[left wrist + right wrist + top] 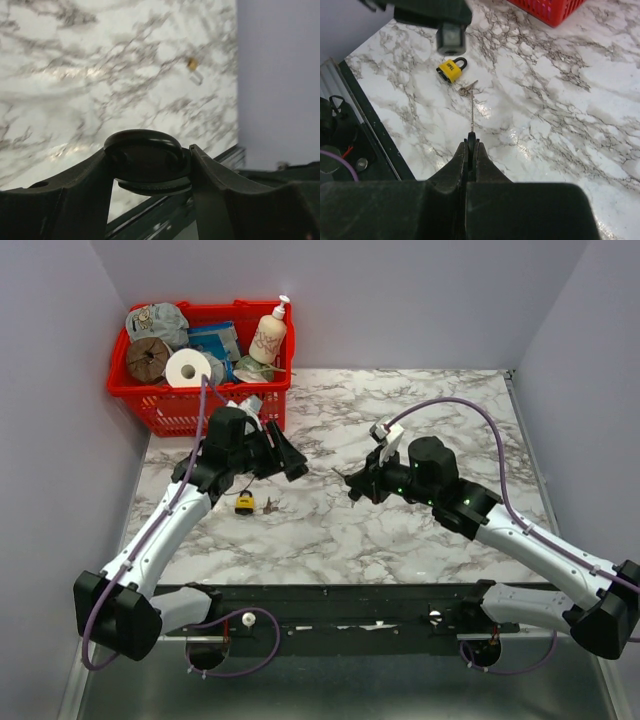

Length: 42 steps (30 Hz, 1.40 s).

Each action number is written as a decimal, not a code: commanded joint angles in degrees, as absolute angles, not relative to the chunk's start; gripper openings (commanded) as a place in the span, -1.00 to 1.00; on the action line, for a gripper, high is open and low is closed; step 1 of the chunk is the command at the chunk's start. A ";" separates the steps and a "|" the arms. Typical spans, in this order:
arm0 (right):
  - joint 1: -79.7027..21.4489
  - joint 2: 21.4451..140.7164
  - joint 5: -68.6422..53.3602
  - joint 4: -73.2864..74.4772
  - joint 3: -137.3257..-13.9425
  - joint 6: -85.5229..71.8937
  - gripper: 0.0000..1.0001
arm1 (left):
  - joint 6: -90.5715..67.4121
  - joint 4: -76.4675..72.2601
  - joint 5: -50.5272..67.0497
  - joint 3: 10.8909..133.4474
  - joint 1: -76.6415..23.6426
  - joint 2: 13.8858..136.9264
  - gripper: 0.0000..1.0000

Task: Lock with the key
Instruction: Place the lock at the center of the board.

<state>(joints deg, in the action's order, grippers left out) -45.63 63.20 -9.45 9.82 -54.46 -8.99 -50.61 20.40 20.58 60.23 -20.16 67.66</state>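
Two things lie together on the worktop [420, 410]: lock [244, 503] and key [268, 506]. Left tool [289, 455] is wide; right tool [347, 483] is squeezed tight.

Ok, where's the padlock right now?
In the top view the padlock lies left of centre on the table, close beside the left arm, keys just right of it.

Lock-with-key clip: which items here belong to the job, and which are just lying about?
Job:
- yellow padlock
- keys, lying beside it

Lying about:
- red basket
- toilet roll, in the basket
- pump bottle, in the basket
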 commanded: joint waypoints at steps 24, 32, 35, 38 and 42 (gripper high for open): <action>-43.86 66.27 -7.47 12.30 -52.56 -12.92 -0.99 | -24.70 42.10 9.06 70.92 -31.47 100.89 -1.00; -43.68 65.39 -7.12 11.95 -51.15 -12.92 -0.99 | -25.58 44.64 2.56 74.62 -31.46 107.04 -0.87; -43.51 65.39 -6.94 11.78 -51.07 -13.01 -0.99 | -25.75 45.61 0.71 75.15 -31.55 108.62 -0.85; -43.33 65.65 -7.03 11.60 -51.06 -13.10 -0.99 | -25.93 46.14 -1.39 75.41 -31.55 110.03 -0.85; -42.89 66.09 -7.12 11.25 -50.80 -13.01 -0.99 | -26.45 46.14 -1.41 75.41 -31.55 111.00 -0.63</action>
<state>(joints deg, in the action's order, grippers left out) -43.42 66.41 -7.73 12.25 -51.46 -12.62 -25.76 44.84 2.55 74.54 -31.59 108.95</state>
